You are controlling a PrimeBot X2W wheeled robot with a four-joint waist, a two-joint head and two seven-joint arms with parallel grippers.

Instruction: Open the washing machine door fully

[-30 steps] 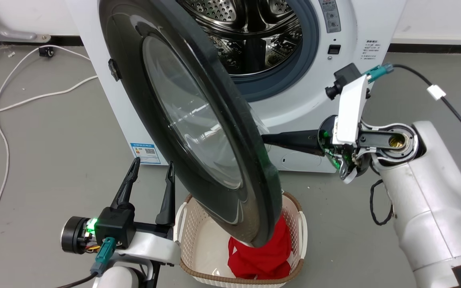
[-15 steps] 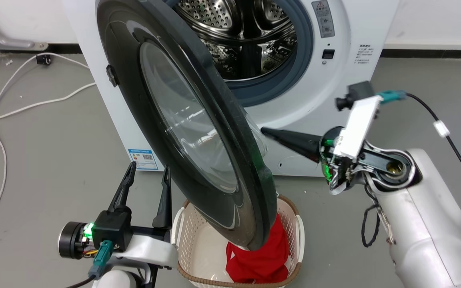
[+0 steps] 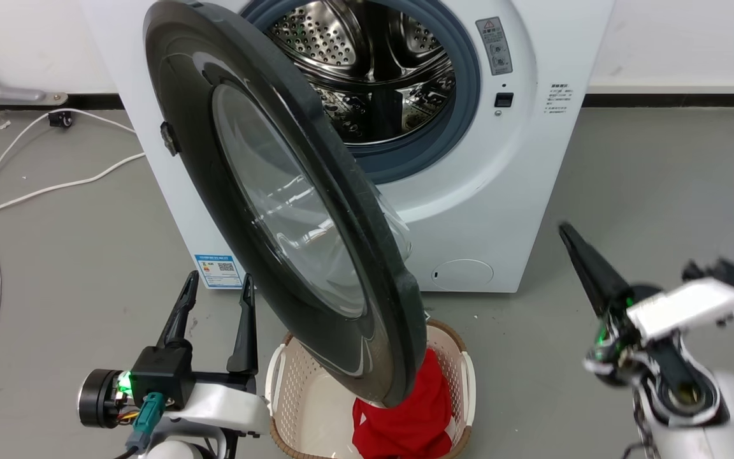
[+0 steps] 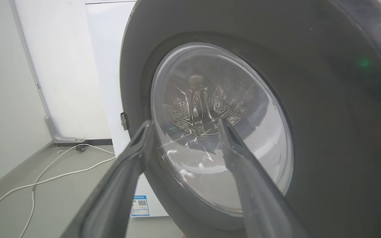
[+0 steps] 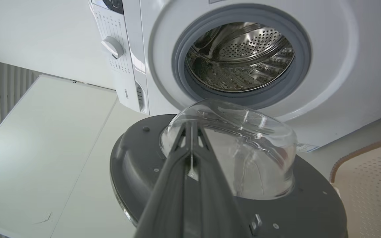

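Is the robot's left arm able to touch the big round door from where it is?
Probably yes. The left gripper sits open just beside the washing machine door, pointing at its outer face, and nothing stands between them.

No wording fully legible. Washing machine (image 3: 532,159) front: blue label sticker (image 3: 217,271) low on the left, with a QR code (image 3: 227,267); its print is too small to read. Grey strip label (image 3: 493,44) right of the drum opening has a red warning triangle (image 3: 487,27) on top; the symbols below are unreadable. Block of dark print (image 3: 558,95) further right, unreadable. Right wrist view: tiny word (image 5: 126,93) below the dial (image 5: 112,47), not readable.
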